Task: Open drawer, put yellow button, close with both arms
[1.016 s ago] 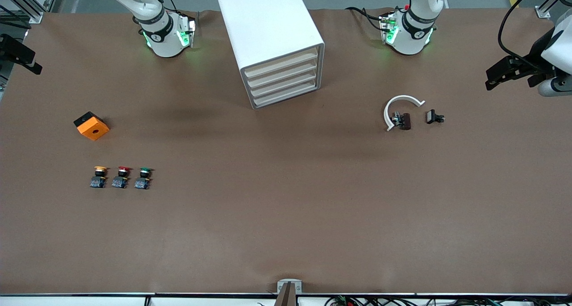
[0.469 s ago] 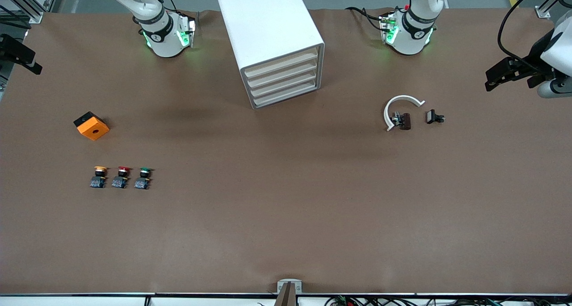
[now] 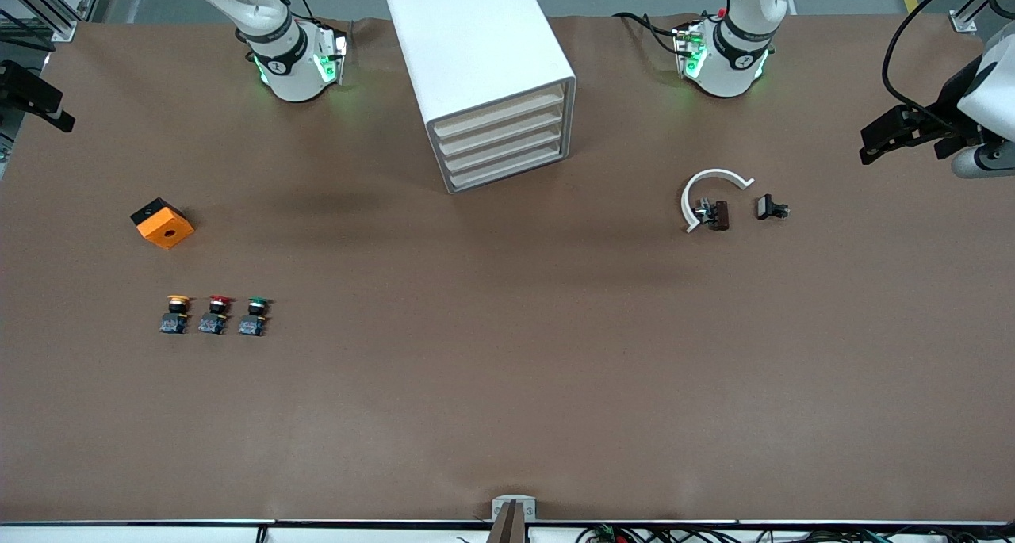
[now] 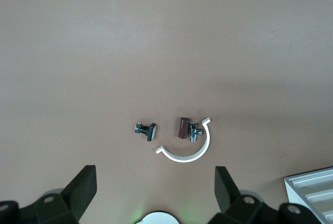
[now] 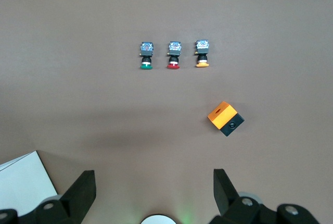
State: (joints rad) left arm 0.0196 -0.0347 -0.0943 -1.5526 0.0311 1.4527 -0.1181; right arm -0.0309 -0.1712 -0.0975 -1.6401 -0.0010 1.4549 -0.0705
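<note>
Your left gripper (image 3: pixel 872 140) hung with its fingers spread wide and nothing between them, high over the left arm's end of the table (image 3: pixel 507 384). Your right gripper (image 5: pixel 154 195) was also spread wide and empty, over the right arm's end; only a dark part of it showed at the front view's edge.

All four drawers of the white cabinet (image 3: pixel 480 67) were shut. The drawer (image 3: pixel 498 117) you needed was the top one, a shallow cream strip with no handle I could make out. The yellow button (image 3: pixel 175 313) stood at the end of a row of three, just beside the red button (image 3: pixel 214 314), with the green button (image 3: pixel 253 315) next along, all nearer the front camera than the cabinet.

To open it well, I judged you should catch the top front's edge squarely and pull straight out, perhaps bracing the smooth, light-looking box with the other arm.

An orange and black cube (image 3: pixel 162 223) with a round hole lay near the buttons. A white curved clip (image 3: pixel 710 186) and two small dark parts (image 3: pixel 771 208) lay toward the left arm's end. The table cover looked matte brown.
</note>
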